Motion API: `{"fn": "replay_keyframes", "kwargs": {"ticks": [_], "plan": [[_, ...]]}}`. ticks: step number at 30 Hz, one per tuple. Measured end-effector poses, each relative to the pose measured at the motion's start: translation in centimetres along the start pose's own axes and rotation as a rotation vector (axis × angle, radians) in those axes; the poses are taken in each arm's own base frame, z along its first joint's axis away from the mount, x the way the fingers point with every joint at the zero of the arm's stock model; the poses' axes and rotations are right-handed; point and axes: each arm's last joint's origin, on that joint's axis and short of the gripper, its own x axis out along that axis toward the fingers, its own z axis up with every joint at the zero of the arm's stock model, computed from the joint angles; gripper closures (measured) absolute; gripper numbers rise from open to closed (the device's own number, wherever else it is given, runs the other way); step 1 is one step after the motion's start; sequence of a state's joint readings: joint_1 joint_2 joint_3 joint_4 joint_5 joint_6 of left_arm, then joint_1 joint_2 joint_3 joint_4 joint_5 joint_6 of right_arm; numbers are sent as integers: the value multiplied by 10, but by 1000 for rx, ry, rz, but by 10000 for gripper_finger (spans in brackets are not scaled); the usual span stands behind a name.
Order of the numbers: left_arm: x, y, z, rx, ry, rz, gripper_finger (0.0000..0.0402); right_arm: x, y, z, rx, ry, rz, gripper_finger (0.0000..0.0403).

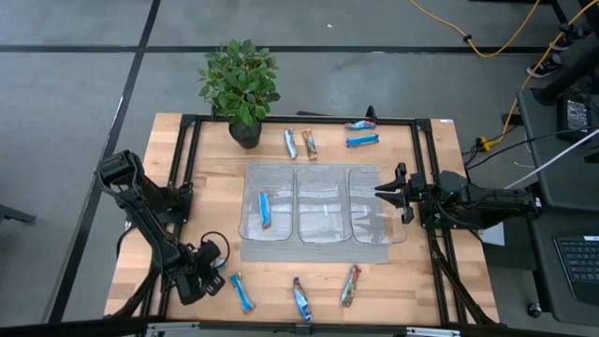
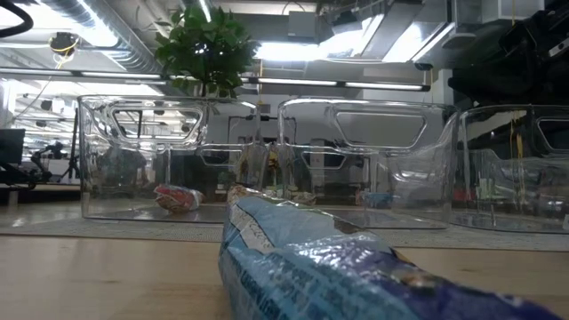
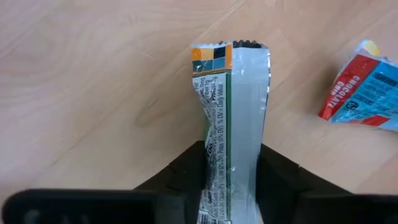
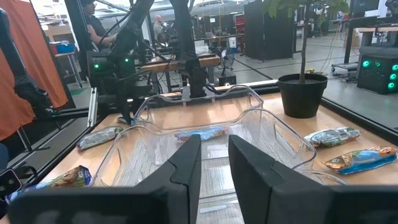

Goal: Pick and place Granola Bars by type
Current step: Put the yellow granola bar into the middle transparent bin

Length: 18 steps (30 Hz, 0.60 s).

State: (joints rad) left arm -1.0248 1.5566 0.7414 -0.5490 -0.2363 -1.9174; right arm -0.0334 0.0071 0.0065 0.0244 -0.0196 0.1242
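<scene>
Even overhead light falls on the wooden table (image 1: 187, 234), with a soft shadow beside the potted plant (image 1: 241, 84) and pale sheen on the three clear bins (image 1: 321, 204) at the table's middle. In the low view, ceiling strip lights (image 2: 302, 49) behind the bins glare white, and the blue bar (image 2: 338, 267) in front of them is blurred by closeness. The left wrist view is sharp on the silver wrapper (image 3: 239, 124), whose foil gleams; beyond the bins in the right wrist view, the room lies bright.

One bar (image 1: 266, 210) lies in the left bin (image 1: 251, 230); plant (image 1: 241, 87) behind.
</scene>
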Motion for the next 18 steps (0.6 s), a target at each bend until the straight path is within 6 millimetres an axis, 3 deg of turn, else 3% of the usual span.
{"fn": "replay_keyframes", "kwargs": {"ticks": [7, 18], "plan": [[0, -4, -1, -27, 8, -38, 336, 0, 0, 0, 1, 0, 0, 318], [-5, -24, -5, 7, 12, -243, 360, 0, 0, 0, 1, 0, 0, 318]]}}
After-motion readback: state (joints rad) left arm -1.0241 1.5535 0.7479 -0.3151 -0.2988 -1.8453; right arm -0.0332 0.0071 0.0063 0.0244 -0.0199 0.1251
